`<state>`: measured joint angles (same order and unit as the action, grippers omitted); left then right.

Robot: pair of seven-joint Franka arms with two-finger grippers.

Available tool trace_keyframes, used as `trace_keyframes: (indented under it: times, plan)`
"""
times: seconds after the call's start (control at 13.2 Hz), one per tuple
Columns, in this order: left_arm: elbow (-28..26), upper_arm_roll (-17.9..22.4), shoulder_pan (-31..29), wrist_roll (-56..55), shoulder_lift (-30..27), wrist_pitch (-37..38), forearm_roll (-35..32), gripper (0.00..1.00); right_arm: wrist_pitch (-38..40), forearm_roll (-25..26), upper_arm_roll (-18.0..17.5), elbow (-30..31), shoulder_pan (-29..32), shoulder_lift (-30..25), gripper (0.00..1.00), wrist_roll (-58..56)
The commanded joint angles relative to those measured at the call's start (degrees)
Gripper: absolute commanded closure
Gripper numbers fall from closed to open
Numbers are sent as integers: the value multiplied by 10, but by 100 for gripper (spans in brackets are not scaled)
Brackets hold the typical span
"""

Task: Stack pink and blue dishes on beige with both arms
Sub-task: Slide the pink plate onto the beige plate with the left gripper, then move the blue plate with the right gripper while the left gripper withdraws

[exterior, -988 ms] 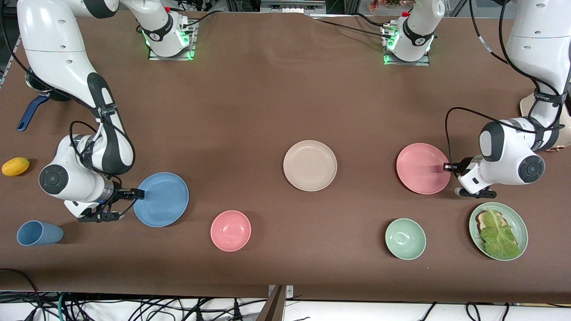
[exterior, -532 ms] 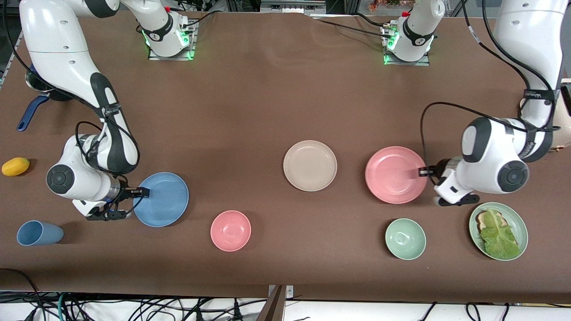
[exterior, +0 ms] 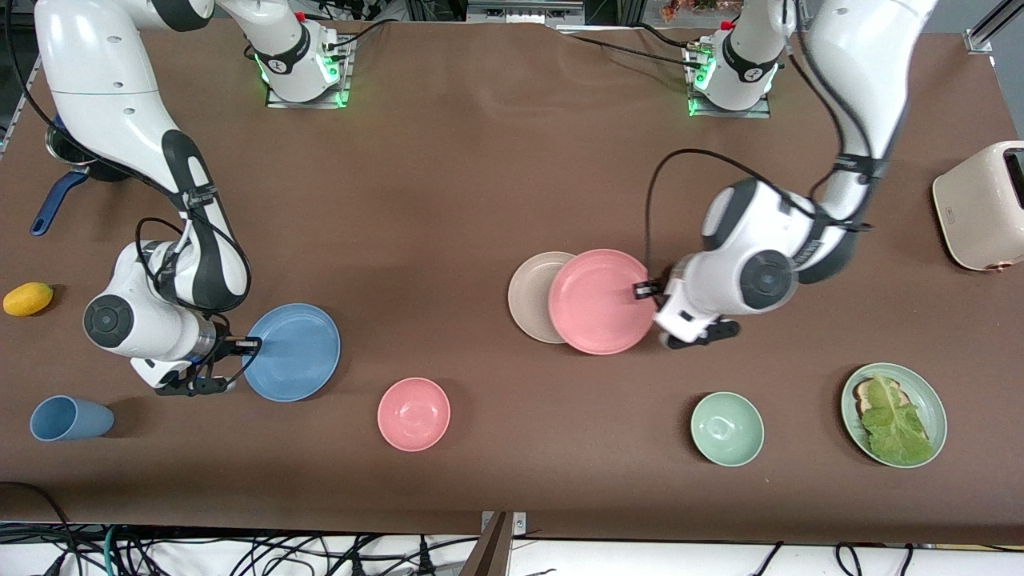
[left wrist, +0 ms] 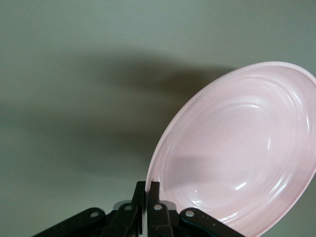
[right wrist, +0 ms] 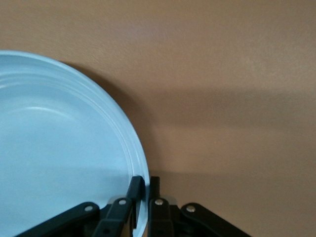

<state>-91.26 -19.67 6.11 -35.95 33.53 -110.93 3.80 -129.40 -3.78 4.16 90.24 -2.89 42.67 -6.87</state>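
The pink dish [exterior: 602, 302] hangs tilted in the air, partly over the beige plate [exterior: 530, 298] at the table's middle. My left gripper [exterior: 642, 290] is shut on its rim at the edge toward the left arm's end. In the left wrist view the pink dish [left wrist: 237, 148] rises from the left gripper [left wrist: 147, 190], whose jaws pinch its rim. The blue dish [exterior: 292, 352] lies toward the right arm's end. My right gripper [exterior: 246, 346] is closing on its rim. In the right wrist view the right gripper [right wrist: 144, 185] straddles the blue dish's edge.
A pink bowl [exterior: 414, 414] and a green bowl [exterior: 726, 428] sit nearer the front camera. A pale green plate with lettuce [exterior: 894, 414], a blue cup [exterior: 70, 418], a yellow fruit [exterior: 28, 298], a toaster [exterior: 980, 206] and a blue-handled pan [exterior: 60, 196] stand near the table's ends.
My left arm has carried the pink dish from the left arm's end to over the beige plate. My right gripper is closing on the blue dish's rim, and that dish has shifted slightly.
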Motion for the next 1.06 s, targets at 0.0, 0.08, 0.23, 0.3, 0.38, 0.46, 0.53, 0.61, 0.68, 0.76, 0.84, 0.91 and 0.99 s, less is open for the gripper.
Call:
trace_keyframes:
  times: [0.0,0.08,0.23,0.3,0.38,0.46,0.53,0.61,0.68,0.76,0.84,0.91,0.99]
  plan:
    - [6,7,40,-38,34,-32,-6,100,-2,-4,-6,9,5,-5,100,-23]
    - [6,7,46,-52,47,-39,-27,100,-3,-3,-6,9,3,-6,100,-24]
    - [6,6,44,-60,53,-39,-52,100,3,-1,-5,0,0,-18,100,-31]
    - [6,7,40,-54,52,-38,-52,58,19,-1,-6,-5,-1,-30,100,-33]
    - [7,7,40,-54,51,-37,-52,9,40,-1,-6,-12,-1,-46,100,-35]
    - [7,7,40,-60,47,-34,-51,0,63,-2,-15,-18,-1,-60,100,-45]
    - [8,8,35,-60,43,-32,-51,0,79,-3,-27,-22,-1,-78,100,-52]
    - [8,8,22,-59,34,-30,-52,0,103,-3,-32,-20,-1,-100,100,-52]
    - [8,8,7,-55,25,-19,-53,0,146,-5,-42,-22,-1,-128,100,-46]
    - [8,7,-4,-52,18,-8,-54,0,179,-6,-50,-23,-1,-159,100,-39]
    - [8,7,-19,-36,10,-3,-53,0,209,-7,-62,-26,-1,-186,100,-19]
    - [8,7,-36,-9,2,13,-53,0,242,-5,-78,-27,-1,-207,100,13]
    - [8,7,-57,21,-6,31,-53,0,269,-5,-91,-27,-1,-213,100,38]
